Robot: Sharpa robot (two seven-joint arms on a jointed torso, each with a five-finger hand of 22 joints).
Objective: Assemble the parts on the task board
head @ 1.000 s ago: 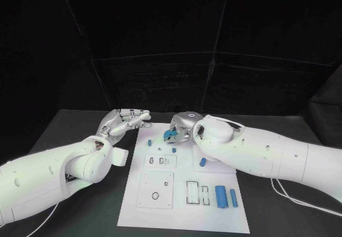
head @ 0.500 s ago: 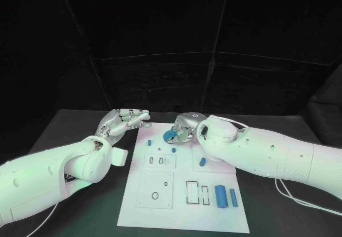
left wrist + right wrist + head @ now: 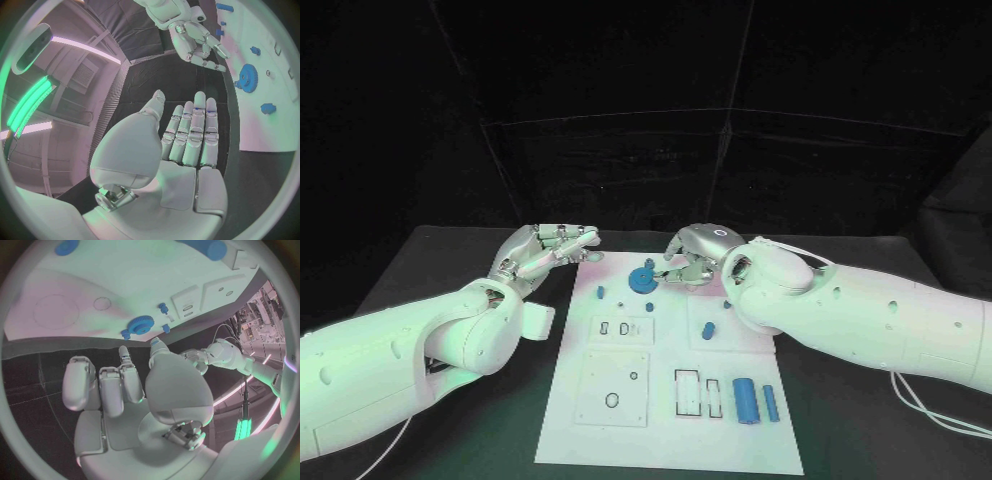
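**Gear on the board, right hand just beside it**

The blue gear [image 3: 643,277] lies flat at the upper middle of the task board [image 3: 589,425], and the right hand [image 3: 692,258] hangs just to its right with nothing in its grasp — in the right wrist view its fingers [image 3: 112,385] are loosely spread and stop short of the gear [image 3: 142,323]. Whether a fingertip touches the gear I cannot tell. The left hand [image 3: 545,248] waits off the board's upper left edge, fingers straight and together, holding nothing — parked clear, I'd judge, so the right arm has room.

The other parts sit apart: a small blue peg [image 3: 600,292] left of the gear, a short piece [image 3: 710,329] mid-board, two blue cylinders [image 3: 756,398] at lower right beside the slots. Most of the assembly looks undone.
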